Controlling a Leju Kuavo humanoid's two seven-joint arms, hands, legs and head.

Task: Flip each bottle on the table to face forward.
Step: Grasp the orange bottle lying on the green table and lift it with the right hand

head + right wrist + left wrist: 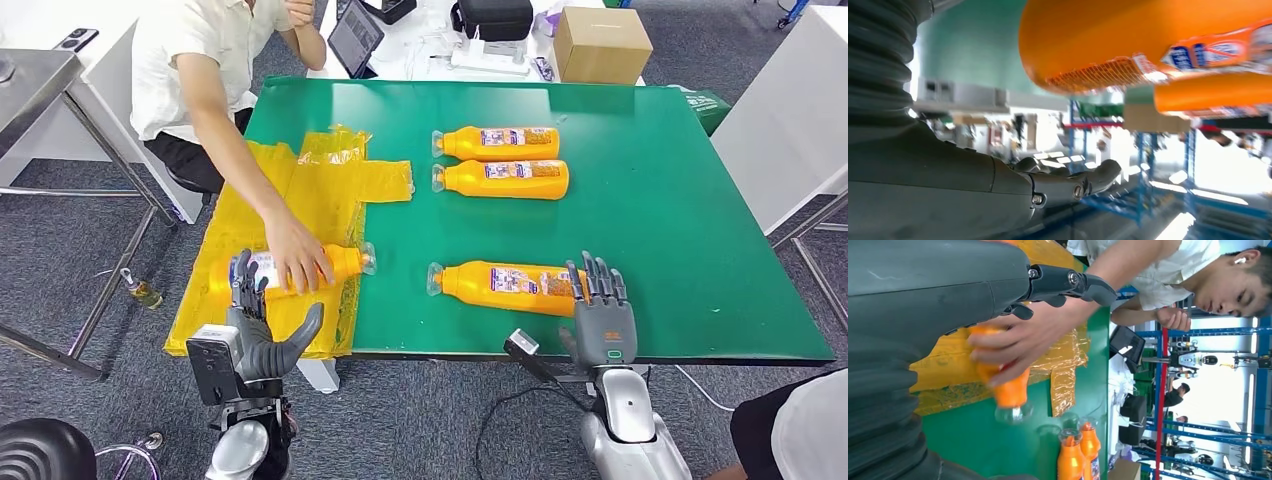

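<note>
Several orange bottles lie on their sides on the green table. Two lie side by side at the back. A third bottle lies near the front edge, and my right hand stands open at its base end, fingers up beside it. The fourth bottle lies front left on a yellow plastic sheet; a person's hand grips its middle. My left hand is open, fingers over its base end, thumb spread.
The person in a white shirt sits at the table's back left corner, arm reaching across the sheet. A cardboard box, a tablet and a black case stand behind. A white table flanks the right.
</note>
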